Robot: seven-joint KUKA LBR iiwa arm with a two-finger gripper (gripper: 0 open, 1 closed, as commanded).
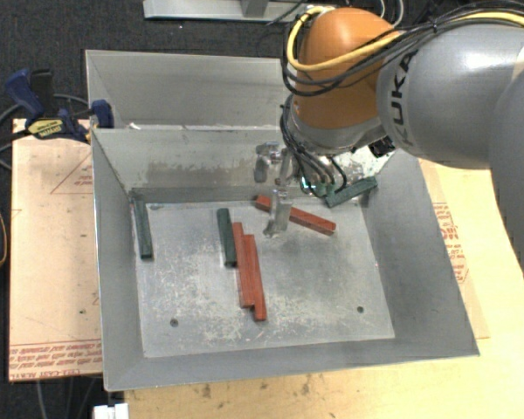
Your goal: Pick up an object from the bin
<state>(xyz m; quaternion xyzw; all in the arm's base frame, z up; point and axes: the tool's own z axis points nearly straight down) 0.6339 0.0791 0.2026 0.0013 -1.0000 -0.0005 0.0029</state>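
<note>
**Item:** red bar (310,222), slim and flat, lying aslant on the floor of the bin (323,295), back right of centre.
**Fingers** (277,215): hang over its left part, apparently clenched together with nothing between them.
**Handling (judged):** stiff, light, smooth-faced; best taken across its narrow width near the middle.
**Neighbours:** grey-green bar (350,190) just beyond; longer red bar (250,273) touching a dark green bar (225,236) at centre.

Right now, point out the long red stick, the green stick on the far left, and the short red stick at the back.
Long red stick (250,273): camera view, middle of its length.
Green stick on the far left (142,230): camera view, its middle.
Short red stick (313,223): camera view, its bare right half.
</note>
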